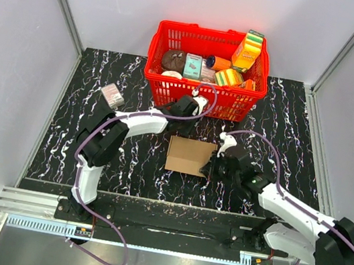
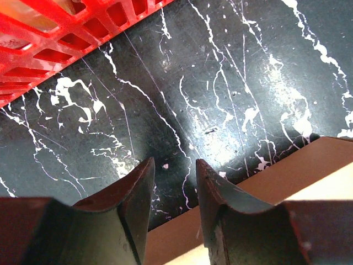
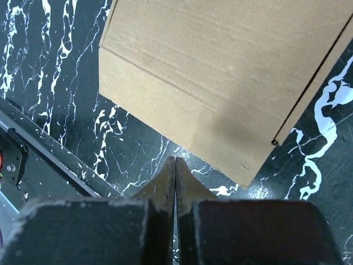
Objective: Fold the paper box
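Observation:
The paper box (image 1: 190, 156) is plain brown cardboard, lying flat on the black marbled table in front of the red basket. My left gripper (image 1: 186, 111) hovers between the basket and the box's far edge. In the left wrist view its gripper (image 2: 175, 165) stands open and empty, with a strip of the box (image 2: 309, 165) below it. My right gripper (image 1: 211, 168) is at the box's right edge. In the right wrist view it (image 3: 175, 161) is shut and empty, the tips just short of the box (image 3: 220, 72), whose creases show.
The red basket (image 1: 171, 85), full of colourful packages, stands at the back centre; its wall shows in the left wrist view (image 2: 49, 38). A small pinkish-grey box (image 1: 112, 96) lies at the left. A metal rail (image 1: 148, 226) runs along the near edge.

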